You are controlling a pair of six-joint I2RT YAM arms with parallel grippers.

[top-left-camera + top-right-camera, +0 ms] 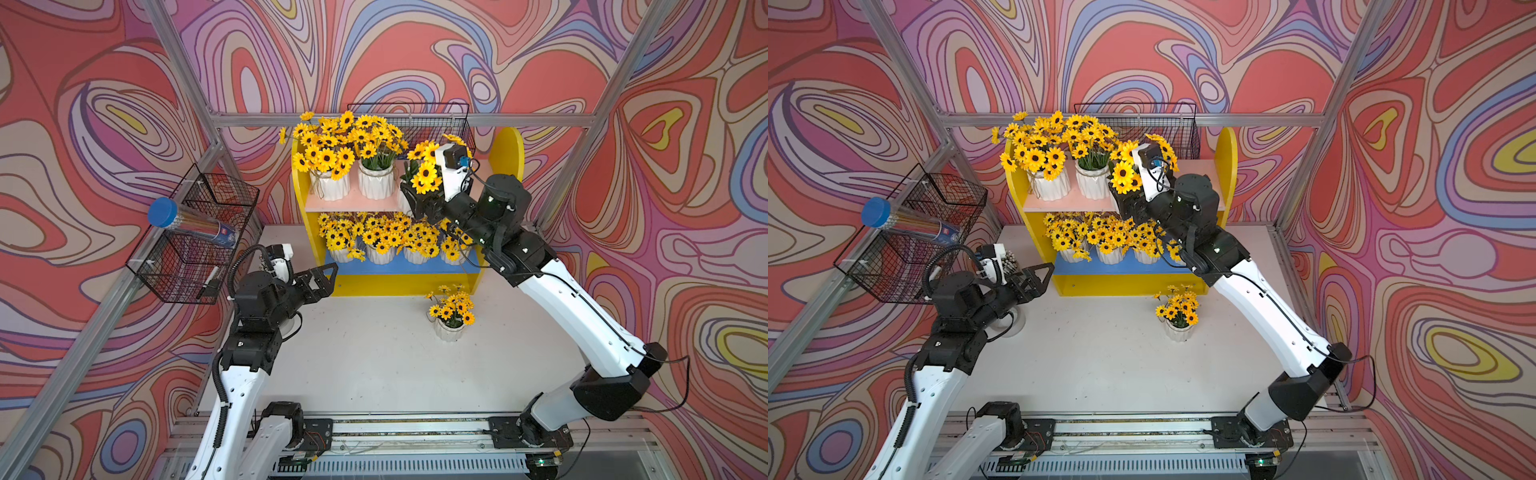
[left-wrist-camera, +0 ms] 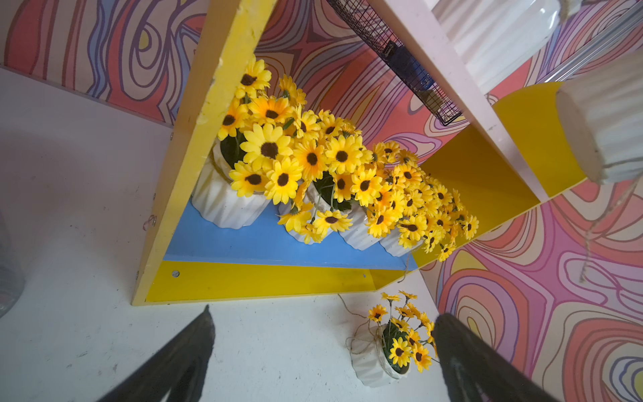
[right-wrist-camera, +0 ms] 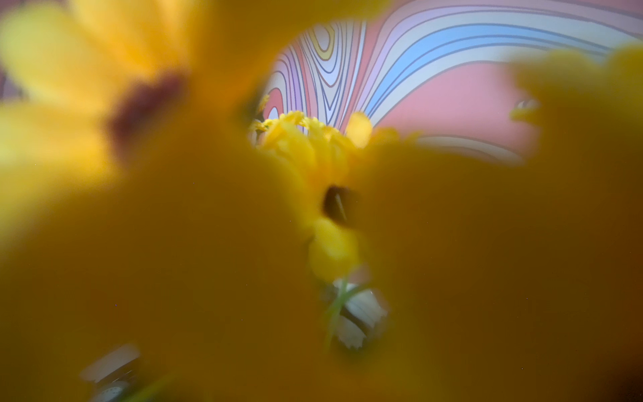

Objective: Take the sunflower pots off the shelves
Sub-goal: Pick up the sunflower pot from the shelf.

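**Item 1, shelves** (image 1: 505, 153): a small yellow unit with rounded side panels, a pale pink upper board (image 1: 353, 203) and a blue lower board (image 1: 399, 266). It stands at the back of your white table (image 1: 374, 365).

**Item 2, sunflower pots** (image 1: 330, 185): white, ribbed, tied with twine, with yellow dark-centred blooms. You have eight in all.
- Two stand side by side at the left of the pink board.
- Four sit in a row on the blue board.
- One stands on the table, just in front of the unit's right end.

**Item 3, eighth pot** (image 1: 426, 176): your right gripper (image 1: 415, 201) grips its body, with the jaws spread wide around it. The left wrist view shows it tilted, with its base clear of the pink board's front edge and its twine hanging. Its petals blur out the right wrist view.

**Item 4, left gripper** (image 1: 330, 279): raised well above the table, near the unit's left panel. The fingers are wide apart with nothing between them.

**Item 5, sundries**:
- A black wire basket (image 1: 187, 266) on the left wall holds a clear blue-capped tube (image 1: 195, 226) of pencils.
- A second black wire basket (image 1: 432, 124) hangs behind the unit.
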